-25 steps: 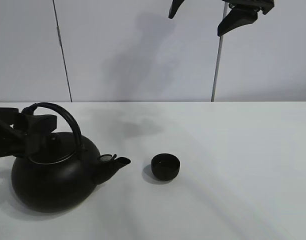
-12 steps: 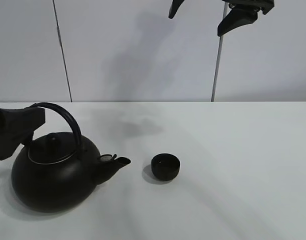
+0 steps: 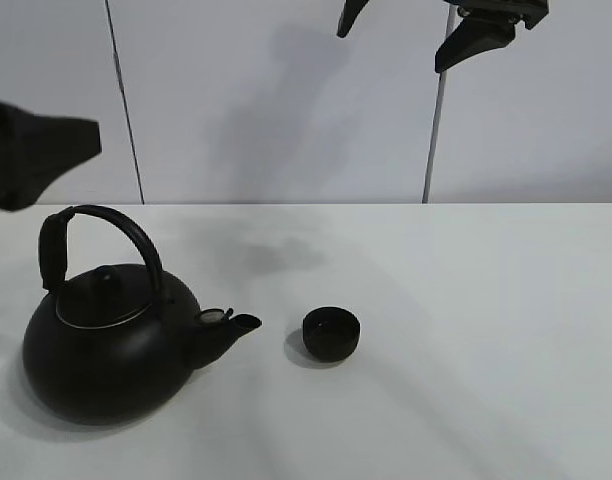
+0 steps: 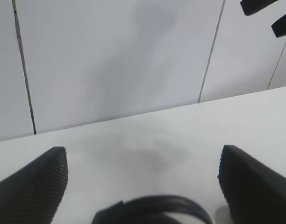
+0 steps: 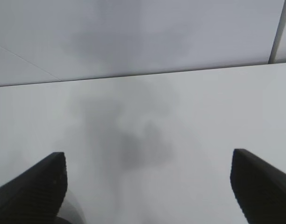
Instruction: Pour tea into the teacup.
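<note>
**Both grippers wide open, kettle and cup sitting on the table**

Left gripper (image 4: 143, 182) first: its wrist view shows the two ribbed fingers (image 4: 38, 179) spread far apart with nothing between them. Just below that gap you can see the arched top of the kettle handle (image 4: 152, 207), not touched by either finger. In the high camera the gripper is only a dark blurry block at the frame's left edge, above the kettle and clear of it.

Right gripper (image 5: 147, 186) is the same deal, jaws wide apart and empty, looking down at bare white table (image 5: 147, 107) and its own shadow. From the high camera it hangs way up at the top, right of the middle, well apart from everything.

The kettle (image 3: 111, 345) stands upright on the left part of the table, handle arched over the lid, spout (image 3: 231, 328) pointing right toward the teacup (image 3: 331, 333). The teacup sits upright near the middle of the table, just beside the spout tip but not touching it. Can't really tell whether there's anything in it, the inside is just dark from here.
</note>
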